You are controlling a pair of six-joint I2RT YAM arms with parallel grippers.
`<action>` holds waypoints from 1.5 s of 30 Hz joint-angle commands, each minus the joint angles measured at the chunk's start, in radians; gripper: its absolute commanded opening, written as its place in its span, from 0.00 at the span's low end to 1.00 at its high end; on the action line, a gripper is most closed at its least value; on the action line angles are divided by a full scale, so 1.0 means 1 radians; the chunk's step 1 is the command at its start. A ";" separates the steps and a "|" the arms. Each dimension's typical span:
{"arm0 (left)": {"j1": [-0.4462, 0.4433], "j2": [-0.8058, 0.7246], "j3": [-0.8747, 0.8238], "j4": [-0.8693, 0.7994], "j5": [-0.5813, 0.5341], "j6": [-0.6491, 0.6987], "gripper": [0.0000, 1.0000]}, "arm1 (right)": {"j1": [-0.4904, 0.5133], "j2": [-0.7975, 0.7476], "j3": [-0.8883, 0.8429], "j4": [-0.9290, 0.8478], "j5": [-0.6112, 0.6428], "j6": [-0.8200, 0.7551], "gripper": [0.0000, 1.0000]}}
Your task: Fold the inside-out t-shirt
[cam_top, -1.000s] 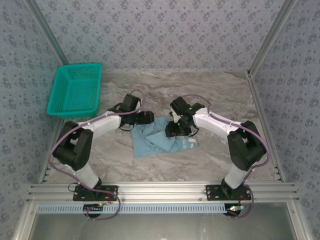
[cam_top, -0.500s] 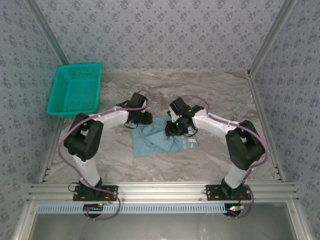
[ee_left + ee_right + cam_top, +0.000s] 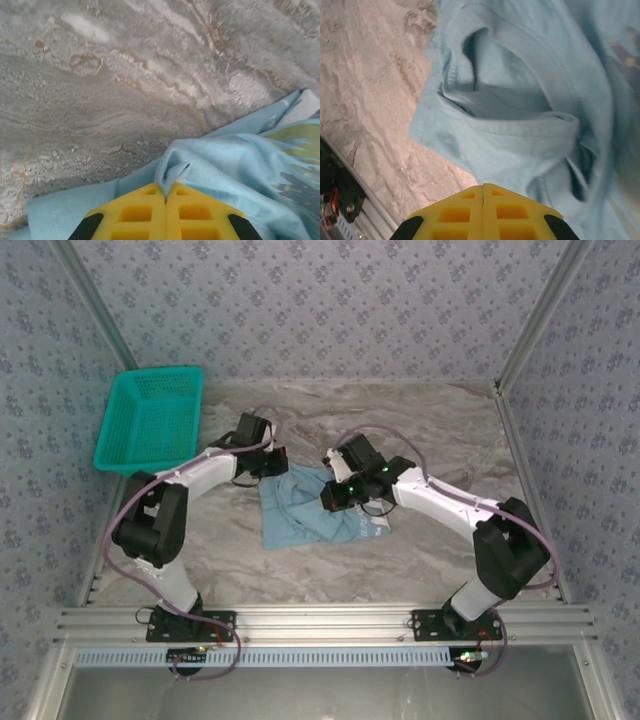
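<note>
shirt: the light blue t-shirt (image 3: 305, 515) lies bunched in a rough heap at the middle of the table (image 3: 440, 430), between the two arms, with a printed patch showing at its right edge.
left tool: the left gripper (image 3: 272, 462) sits at the shirt's far left corner; in its wrist view the jaws are pressed together with a small tuck of blue cloth nipped between them.
right tool: the right gripper (image 3: 333, 498) is over the middle of the heap; its jaws are pressed together above the cloth, with none caught between them.
basket: a teal basket (image 3: 150, 420) stands well apart at the far left and has no part in this.
step: this looks like spreading out, not folding yet; the cloth is too rumpled to take a clean crease.
next move: probably open the right gripper and take hold of the shirt with it, keeping the left pinch firm, since thin cotton can slip out of so small a bite.
</note>
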State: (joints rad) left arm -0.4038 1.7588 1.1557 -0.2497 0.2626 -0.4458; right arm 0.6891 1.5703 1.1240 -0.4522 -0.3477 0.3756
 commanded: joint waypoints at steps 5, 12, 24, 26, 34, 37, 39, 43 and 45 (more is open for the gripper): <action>0.001 0.001 -0.016 0.032 0.046 -0.007 0.00 | -0.033 0.068 0.013 -0.029 0.131 0.026 0.36; 0.000 0.004 -0.018 0.029 0.041 -0.004 0.00 | -0.035 0.188 0.115 -0.016 0.079 -0.010 0.52; 0.008 0.002 -0.025 0.033 0.039 -0.001 0.00 | -0.008 0.281 0.141 -0.001 0.032 -0.041 0.46; 0.010 0.002 -0.029 0.035 0.042 -0.004 0.00 | 0.003 0.280 0.146 -0.001 0.015 -0.043 0.34; 0.016 0.008 -0.024 0.031 0.040 -0.010 0.00 | 0.035 0.205 0.149 -0.024 0.004 -0.056 0.07; 0.022 0.005 -0.022 0.027 0.042 -0.013 0.00 | 0.057 0.165 0.155 -0.035 0.007 -0.060 0.04; 0.026 0.003 -0.018 0.027 0.047 -0.014 0.00 | 0.073 0.147 0.160 -0.031 0.002 -0.058 0.01; 0.034 0.012 0.008 0.018 0.061 -0.016 0.00 | 0.109 0.135 0.182 -0.009 -0.005 -0.047 0.00; 0.037 0.016 0.025 0.013 0.071 -0.016 0.00 | 0.126 0.138 0.189 0.007 -0.002 -0.035 0.00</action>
State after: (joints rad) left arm -0.3763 1.7618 1.1366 -0.2321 0.3042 -0.4541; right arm 0.7959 1.7275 1.2835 -0.4526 -0.3336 0.3325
